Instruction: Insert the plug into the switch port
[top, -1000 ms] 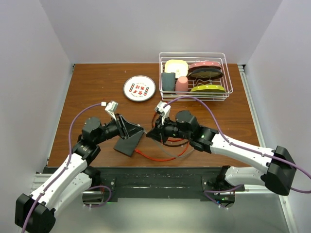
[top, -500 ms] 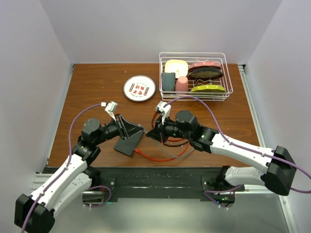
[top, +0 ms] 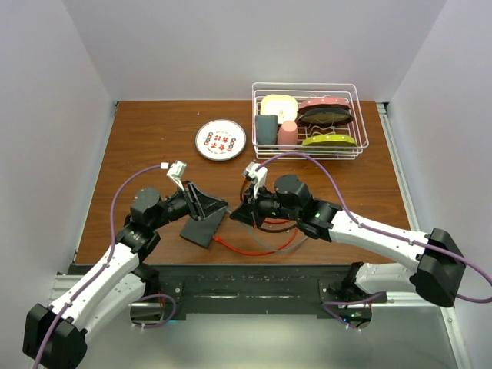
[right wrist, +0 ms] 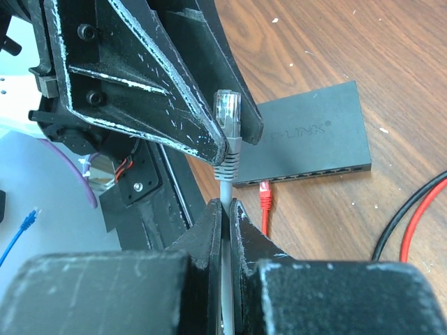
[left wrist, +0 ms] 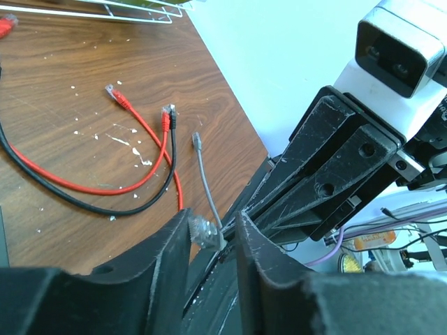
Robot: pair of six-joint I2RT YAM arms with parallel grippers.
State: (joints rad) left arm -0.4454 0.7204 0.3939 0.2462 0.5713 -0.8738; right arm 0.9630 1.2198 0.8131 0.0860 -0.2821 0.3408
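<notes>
I saw my right gripper (right wrist: pixel 225 206) clamped on the grey cable (right wrist: pixel 225 190), its clear plug (right wrist: pixel 228 112) standing above the fingertips, just beside the left gripper (left wrist: pixel 211 222), whose jaws stood partly apart. The switch (right wrist: pixel 314 146) lay flat on the table (right wrist: pixel 391 63) below

Scuffed wooden table (top: pixel 146 131) (brown) between pale walls (top: pixel 231 46).
</notes>
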